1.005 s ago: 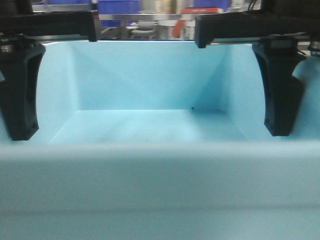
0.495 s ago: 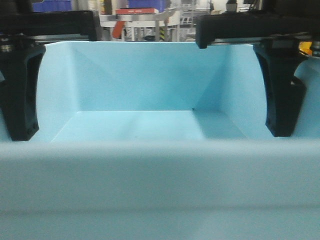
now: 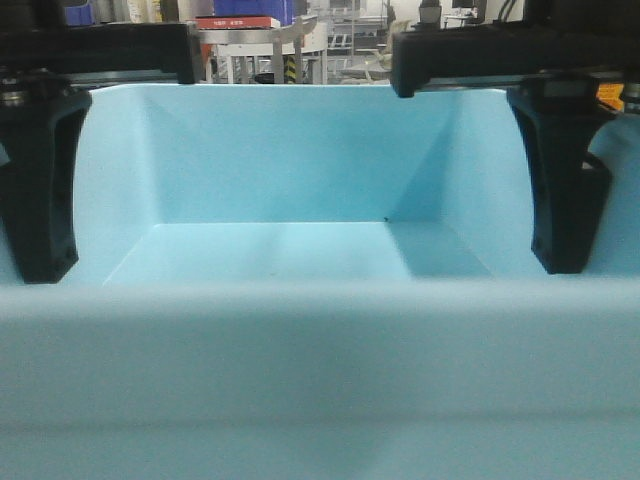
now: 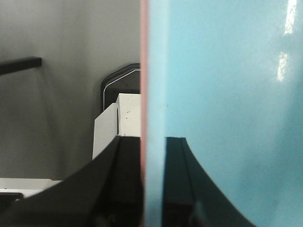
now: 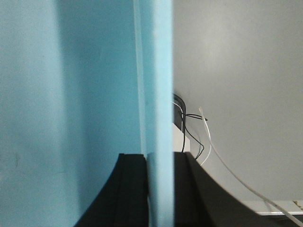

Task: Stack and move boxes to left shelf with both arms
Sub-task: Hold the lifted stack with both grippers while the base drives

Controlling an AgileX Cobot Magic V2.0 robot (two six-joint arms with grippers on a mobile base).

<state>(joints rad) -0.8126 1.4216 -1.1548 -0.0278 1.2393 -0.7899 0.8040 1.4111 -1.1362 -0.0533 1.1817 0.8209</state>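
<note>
Inner box (image 3: pixel 300 170) sits nested in outer box (image 4: pixel 144 71), whose wall lies flush against the outside of the inner box's left wall. Left gripper (image 4: pixel 151 142) straddles that side: one finger inside the inner box, one outside, both walls between. Right gripper (image 5: pixel 158 158) straddles the inner box's right wall likewise. Flat bars (image 3: pixel 95 50) sit above its far corners. Block (image 4: pixel 118 123) outside its left wall, cables (image 5: pixel 194 132) outside its right. Racks (image 3: pixel 250 40) well behind it.

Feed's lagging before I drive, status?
Left claw shut on blue tub, pink tub outside it. Right claw shut on blue tub. Front view mostly tub, path unseen.
</note>
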